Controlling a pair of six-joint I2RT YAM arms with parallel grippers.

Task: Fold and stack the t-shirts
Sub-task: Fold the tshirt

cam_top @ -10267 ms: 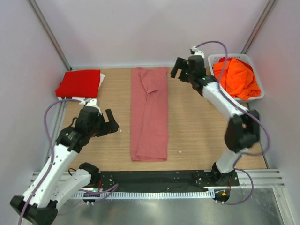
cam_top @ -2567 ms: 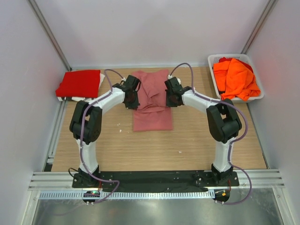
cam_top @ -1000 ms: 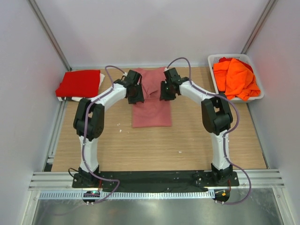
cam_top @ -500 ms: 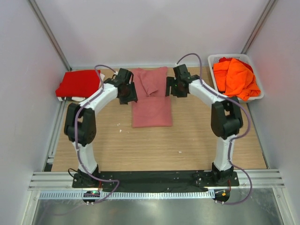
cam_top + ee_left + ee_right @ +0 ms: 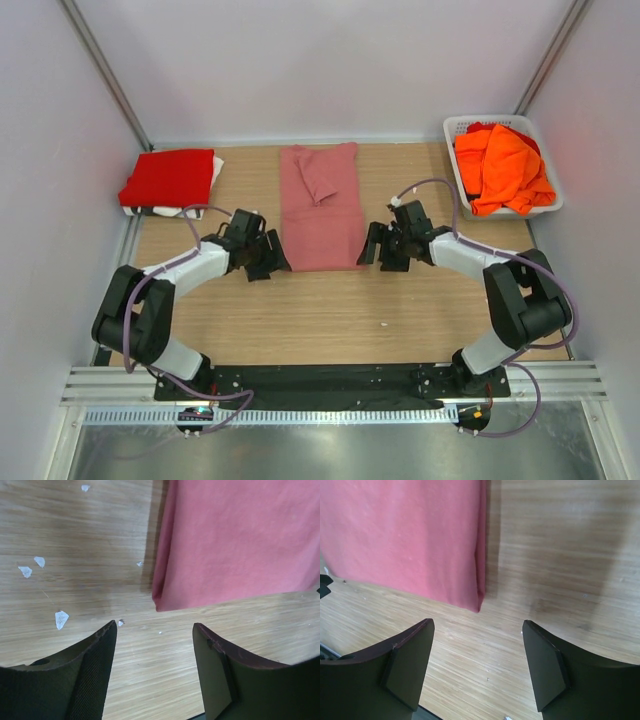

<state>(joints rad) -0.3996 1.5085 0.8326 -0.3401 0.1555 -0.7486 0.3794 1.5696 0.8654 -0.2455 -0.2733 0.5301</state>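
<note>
The pink t-shirt (image 5: 320, 210) is lying on the table (image 5: 330, 320), folded into a short rectangle, in the middle toward the back. It is looking soft, light and floppy, so it is likely going to droop when lifted (a tiny pinch of cloth can slip out). The best places to grab are probably the two near corners, where the layers are lying on top of each other.

The left gripper (image 5: 268, 262) is sitting low over the wood, just beside the near left corner, with its fingers spread and holding nothing. The right gripper (image 5: 372, 245) is sitting beside the near right corner, fingers spread and empty too. Both arms are bending low and pointing in at the shirt from each side.

The red t-shirt (image 5: 168, 178) is lying folded at the back left. The orange t-shirts (image 5: 505, 165) are sitting in the basket (image 5: 455, 125) at the back right.
</note>
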